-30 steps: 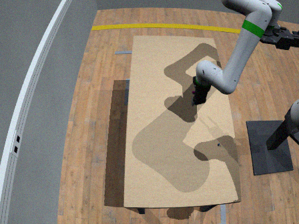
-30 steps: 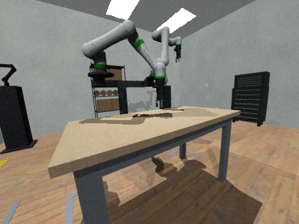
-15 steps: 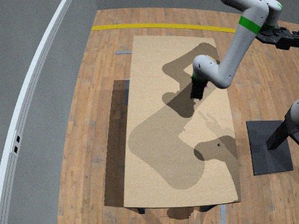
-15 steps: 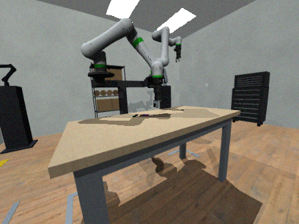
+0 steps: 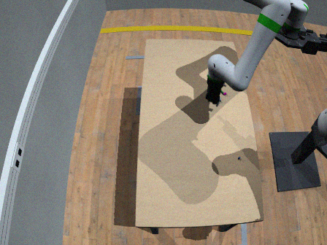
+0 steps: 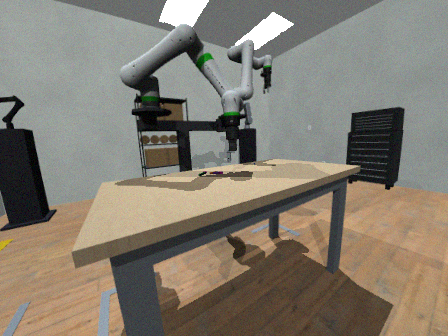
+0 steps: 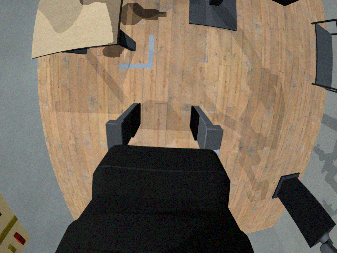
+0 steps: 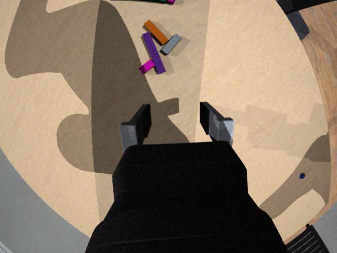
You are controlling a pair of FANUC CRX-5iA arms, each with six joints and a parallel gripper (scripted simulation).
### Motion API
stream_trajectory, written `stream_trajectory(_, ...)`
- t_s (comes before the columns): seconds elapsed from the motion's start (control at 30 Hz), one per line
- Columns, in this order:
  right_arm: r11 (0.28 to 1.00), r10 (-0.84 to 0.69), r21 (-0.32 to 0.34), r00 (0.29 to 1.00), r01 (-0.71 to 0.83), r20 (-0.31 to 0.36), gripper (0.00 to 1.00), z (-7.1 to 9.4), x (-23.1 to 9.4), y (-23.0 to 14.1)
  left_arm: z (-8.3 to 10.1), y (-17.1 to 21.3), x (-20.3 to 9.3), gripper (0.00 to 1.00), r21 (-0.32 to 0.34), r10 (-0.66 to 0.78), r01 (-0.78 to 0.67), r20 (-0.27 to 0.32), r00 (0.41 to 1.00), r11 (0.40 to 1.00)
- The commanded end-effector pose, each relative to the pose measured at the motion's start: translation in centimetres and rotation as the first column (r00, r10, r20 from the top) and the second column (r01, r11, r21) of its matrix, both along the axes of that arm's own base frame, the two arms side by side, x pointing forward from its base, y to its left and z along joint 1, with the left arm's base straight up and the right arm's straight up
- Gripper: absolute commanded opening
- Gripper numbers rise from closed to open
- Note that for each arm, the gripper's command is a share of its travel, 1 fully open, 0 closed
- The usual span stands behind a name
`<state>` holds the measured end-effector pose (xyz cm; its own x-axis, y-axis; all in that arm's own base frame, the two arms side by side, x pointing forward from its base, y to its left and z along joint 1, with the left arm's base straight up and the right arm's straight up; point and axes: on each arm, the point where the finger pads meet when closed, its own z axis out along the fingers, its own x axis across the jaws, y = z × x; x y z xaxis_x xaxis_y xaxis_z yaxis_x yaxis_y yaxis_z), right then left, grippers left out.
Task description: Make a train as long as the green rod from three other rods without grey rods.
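Note:
In the right wrist view a purple rod [image 8: 153, 52] lies with a magenta rod [image 8: 147, 66] against or near its side. An orange rod [image 8: 156, 32] and a grey rod [image 8: 170, 44] lie close beside it. At the top edge a green rod [image 8: 162, 0] is cut off, with another magenta rod [image 8: 170, 1] [image 5: 225, 93] at its end. A small blue rod [image 8: 302, 175] [image 5: 239, 158] lies apart. My right gripper [image 8: 175, 113] [image 5: 215, 104] is open and empty above the table, near the group. My left gripper [image 7: 165, 115] [image 6: 266, 91] is open and empty, raised high beyond the table.
The wooden table [image 5: 164, 73] [image 6: 150, 215] carries the rods and broad arm shadows. A dark base plate [image 5: 281, 179] stands on the floor beside the table. A black tool cabinet [image 6: 375, 145] is at the back right. No lime, red, pink or turquoise rod can be made out on the table.

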<state>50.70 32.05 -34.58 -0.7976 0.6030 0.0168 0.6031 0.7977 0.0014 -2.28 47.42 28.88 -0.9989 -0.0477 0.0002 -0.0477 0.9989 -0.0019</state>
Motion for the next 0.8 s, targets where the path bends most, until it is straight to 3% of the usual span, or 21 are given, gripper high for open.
stream_trajectory(0.0,0.986,-0.166,-0.01,0.986,0.166,0.014,1.0,0.1,0.1,-1.0,0.1,0.0,0.0,1.0,0.002,0.0,0.0,0.0,1.0,1.0)
stream_trajectory(0.33,0.883,-0.469,-0.01,0.883,0.469,0.013,1.0,0.3,0.1,-3.1,0.1,0.0,0.0,1.0,0.002,0.0,0.0,0.0,1.0,1.0)
stream_trajectory(0.4,0.883,-0.469,-0.01,0.883,0.469,0.013,1.0,0.3,0.1,-3.1,0.1,0.0,0.0,1.0,0.002,0.0,0.0,0.0,1.0,1.0)
stream_trajectory(0.47,0.82,-0.573,-0.01,0.82,0.573,0.013,1.0,0.3,0.1,-3.8,0.1,0.0,0.0,1.0,0.002,0.0,0.0,0.0,1.0,1.0)
stream_trajectory(0.77,0.631,-0.775,-0.01,0.631,0.775,0.013,1.0,0.4,0.3,-5.4,0.1,0.0,0.0,1.0,0.002,0.0,0.0,0.0,1.0,1.0)
